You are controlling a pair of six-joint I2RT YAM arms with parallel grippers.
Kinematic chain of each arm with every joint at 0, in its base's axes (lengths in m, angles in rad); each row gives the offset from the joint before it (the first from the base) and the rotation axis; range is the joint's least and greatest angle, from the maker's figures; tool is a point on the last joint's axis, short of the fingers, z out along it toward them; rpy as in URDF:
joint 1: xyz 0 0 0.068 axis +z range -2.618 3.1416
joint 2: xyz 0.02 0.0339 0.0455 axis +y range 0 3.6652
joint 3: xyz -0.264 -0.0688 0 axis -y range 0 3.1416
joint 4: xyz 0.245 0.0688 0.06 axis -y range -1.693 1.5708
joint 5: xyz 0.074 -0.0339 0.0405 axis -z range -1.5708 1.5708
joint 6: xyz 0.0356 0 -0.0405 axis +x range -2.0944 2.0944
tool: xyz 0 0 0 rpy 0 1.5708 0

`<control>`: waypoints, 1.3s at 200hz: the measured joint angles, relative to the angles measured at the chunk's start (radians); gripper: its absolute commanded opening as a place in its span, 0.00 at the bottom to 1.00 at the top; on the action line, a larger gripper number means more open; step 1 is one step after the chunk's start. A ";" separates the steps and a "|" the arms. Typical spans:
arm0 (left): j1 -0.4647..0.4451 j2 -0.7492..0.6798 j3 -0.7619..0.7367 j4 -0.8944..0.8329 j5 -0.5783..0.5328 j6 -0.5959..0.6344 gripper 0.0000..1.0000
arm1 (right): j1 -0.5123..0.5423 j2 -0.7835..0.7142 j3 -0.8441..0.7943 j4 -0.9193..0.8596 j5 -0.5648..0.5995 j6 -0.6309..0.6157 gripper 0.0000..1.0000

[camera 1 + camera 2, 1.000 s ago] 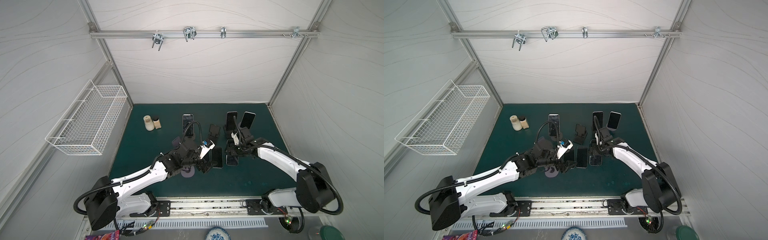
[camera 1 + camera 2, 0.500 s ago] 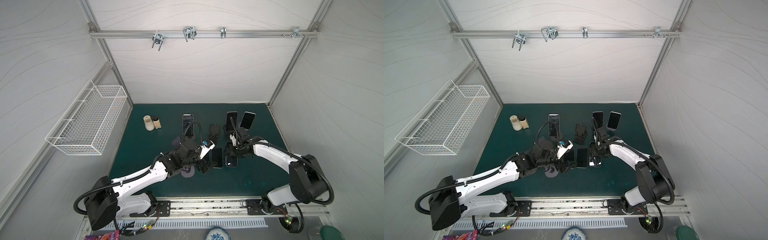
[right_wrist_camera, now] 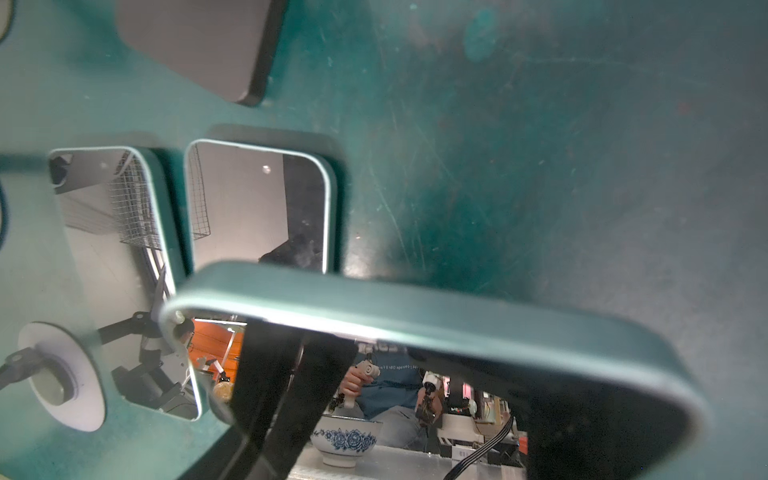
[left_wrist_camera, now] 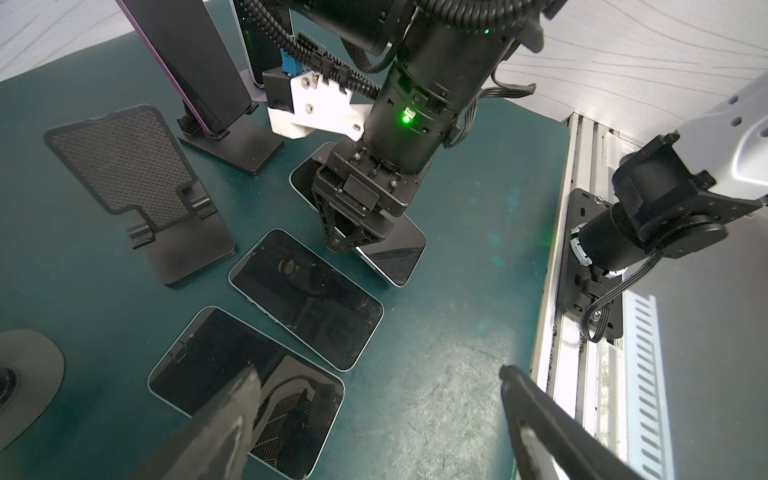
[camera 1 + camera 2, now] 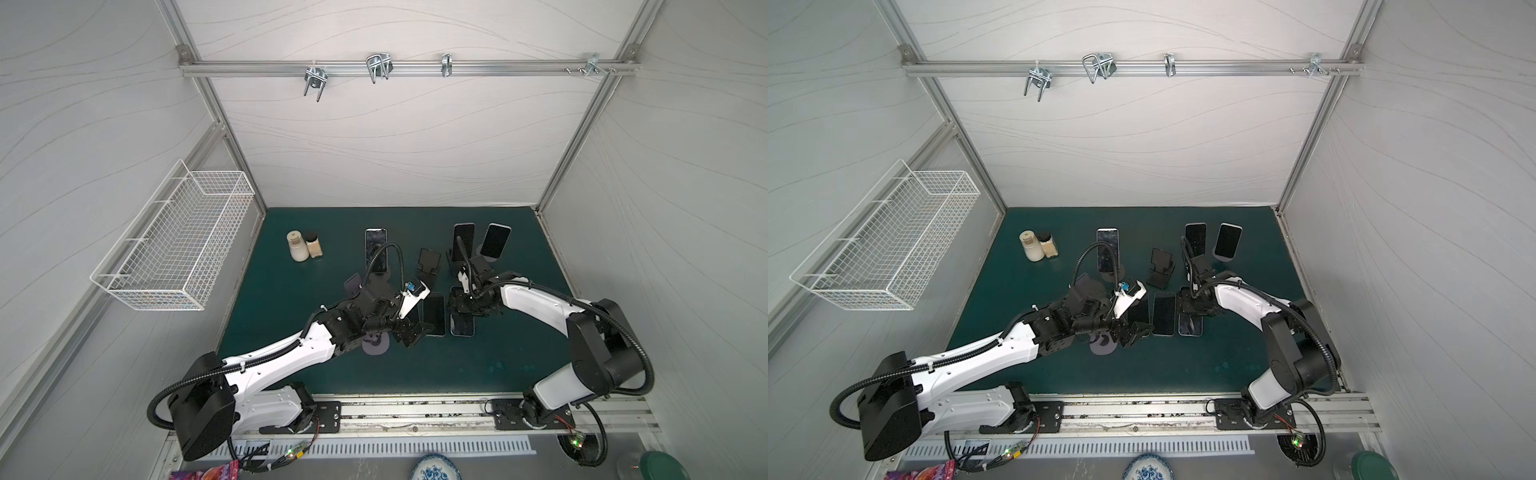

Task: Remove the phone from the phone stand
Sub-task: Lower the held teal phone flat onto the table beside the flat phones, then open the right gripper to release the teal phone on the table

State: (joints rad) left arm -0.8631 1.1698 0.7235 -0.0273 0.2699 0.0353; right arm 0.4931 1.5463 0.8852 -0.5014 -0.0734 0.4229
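Three flat phones (image 5: 434, 313) line the dark green mat (image 5: 270, 311). The rightmost, a glossy black-screened phone with a pale rim (image 5: 462, 326), sits low on it, clear of the bare black plastic phone stand (image 5: 429, 259). My right gripper (image 4: 336, 248) clenches that phone's long edge, covering its far end; my left gripper (image 4: 376, 374) hangs released. Whether the phone lies fully flat, I cannot tell.

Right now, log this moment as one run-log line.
left gripper: open, empty | right gripper: shut on phone at mat level | black stand: empty
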 measured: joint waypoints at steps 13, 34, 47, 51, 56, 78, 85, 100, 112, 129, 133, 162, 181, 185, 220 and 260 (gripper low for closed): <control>0.000 0.000 0.000 -0.001 0.000 0.000 0.91 | -0.002 0.013 0.000 0.000 -0.003 0.001 0.71; 0.000 0.000 0.002 -0.006 0.000 0.004 0.91 | -0.003 0.032 0.000 0.000 -0.013 0.005 0.72; 0.000 0.000 0.003 -0.009 0.000 0.007 0.91 | -0.003 0.038 0.000 0.001 -0.016 0.008 0.73; 0.000 0.000 0.004 -0.010 0.000 0.007 0.91 | -0.004 0.039 0.000 0.001 -0.018 0.008 0.73; 0.000 0.000 0.004 -0.010 0.000 0.007 0.91 | -0.004 0.039 0.000 0.002 -0.018 0.008 0.73; 0.000 0.000 0.004 -0.013 0.000 0.010 0.91 | -0.004 0.039 0.000 0.006 -0.018 0.009 0.75; 0.000 0.000 0.004 -0.014 0.000 0.010 0.91 | -0.004 0.039 0.000 0.006 -0.018 0.009 0.75; 0.000 0.000 0.005 -0.017 -0.002 0.011 0.91 | -0.004 0.039 0.000 0.006 -0.018 0.010 0.77; 0.000 0.000 0.005 -0.019 -0.006 0.013 0.91 | -0.004 0.039 0.000 0.006 -0.018 0.013 0.78; 0.000 0.000 0.007 -0.020 -0.014 0.014 0.91 | -0.004 0.039 0.000 0.006 -0.018 0.015 0.79; 0.000 0.000 0.008 -0.020 -0.017 0.014 0.91 | -0.004 0.039 0.000 0.006 -0.018 0.015 0.80; 0.000 0.000 0.011 -0.019 -0.027 0.014 0.91 | -0.005 0.039 0.000 0.011 -0.018 0.015 0.81; 0.000 0.000 0.011 -0.019 -0.030 0.015 0.91 | -0.005 0.039 0.000 0.012 -0.018 0.015 0.81; 0.000 0.000 0.011 -0.019 -0.031 0.015 0.91 | -0.005 0.039 0.000 0.012 -0.018 0.015 0.81; 0.000 0.000 0.011 -0.019 -0.032 0.015 0.91 | -0.005 0.039 0.000 0.013 -0.018 0.015 0.79; 0.000 0.000 0.011 -0.019 -0.034 0.015 0.91 | -0.005 0.039 0.000 0.014 -0.019 0.015 0.78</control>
State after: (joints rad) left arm -0.8631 1.1698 0.7349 -0.0467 0.2356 0.0502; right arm 0.4885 1.5852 0.8852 -0.4870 -0.0929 0.4381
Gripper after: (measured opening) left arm 0.913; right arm 0.781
